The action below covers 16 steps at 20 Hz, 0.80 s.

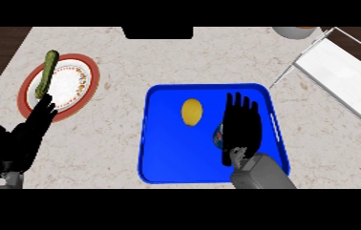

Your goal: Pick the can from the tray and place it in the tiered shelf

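The can lies (mostly hidden) under the right hand, fingers straight, grasping nothing.

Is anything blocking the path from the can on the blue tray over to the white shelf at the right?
Nothing visible does. The right hand is over the mostly hidden can on the blue tray. Bare counter lies between the tray's raised right rim and the white tiered shelf. The yellow lemon sits on the opposite side.

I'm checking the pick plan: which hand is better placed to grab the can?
Right. The right hand hangs over the blue tray, directly above the can; the left hand sits far off beside the plate.
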{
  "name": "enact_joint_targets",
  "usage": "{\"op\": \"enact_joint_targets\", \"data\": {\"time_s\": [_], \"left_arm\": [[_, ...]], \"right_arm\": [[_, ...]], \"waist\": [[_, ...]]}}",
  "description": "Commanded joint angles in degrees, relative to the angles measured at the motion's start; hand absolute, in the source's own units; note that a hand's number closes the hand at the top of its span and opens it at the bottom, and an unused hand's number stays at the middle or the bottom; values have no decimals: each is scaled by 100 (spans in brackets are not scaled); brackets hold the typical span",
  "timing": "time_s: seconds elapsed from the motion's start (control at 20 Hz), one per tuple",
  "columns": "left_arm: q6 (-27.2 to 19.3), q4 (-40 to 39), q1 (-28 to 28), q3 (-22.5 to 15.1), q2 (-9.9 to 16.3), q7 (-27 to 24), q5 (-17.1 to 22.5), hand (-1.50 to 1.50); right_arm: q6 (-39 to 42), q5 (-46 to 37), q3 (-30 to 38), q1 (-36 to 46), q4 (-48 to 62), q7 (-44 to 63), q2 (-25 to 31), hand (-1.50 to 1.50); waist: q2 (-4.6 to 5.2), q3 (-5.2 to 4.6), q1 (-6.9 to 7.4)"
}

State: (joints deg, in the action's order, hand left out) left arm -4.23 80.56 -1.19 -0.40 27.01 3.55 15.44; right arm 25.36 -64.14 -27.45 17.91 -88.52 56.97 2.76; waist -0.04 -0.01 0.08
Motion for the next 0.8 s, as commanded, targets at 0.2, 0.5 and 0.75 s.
{"op": "enact_joint_targets", "data": {"time_s": [0.2,0.5,0.75], "left_arm": [[82,64,-31,134,-313,76,-311,0],[194,5,-134,269,-508,-161,-458,0],[426,52,150,447,-431,348,-465,0]], "right_arm": [[-278,-412,234,-78,612,-121,-184,-150],[-1039,-623,288,-358,1182,-415,-253,-150],[-677,-71,289,-19,1144,-193,-272,150]], "waist": [[3,2,11],[8,2,16],[6,2,15]]}}
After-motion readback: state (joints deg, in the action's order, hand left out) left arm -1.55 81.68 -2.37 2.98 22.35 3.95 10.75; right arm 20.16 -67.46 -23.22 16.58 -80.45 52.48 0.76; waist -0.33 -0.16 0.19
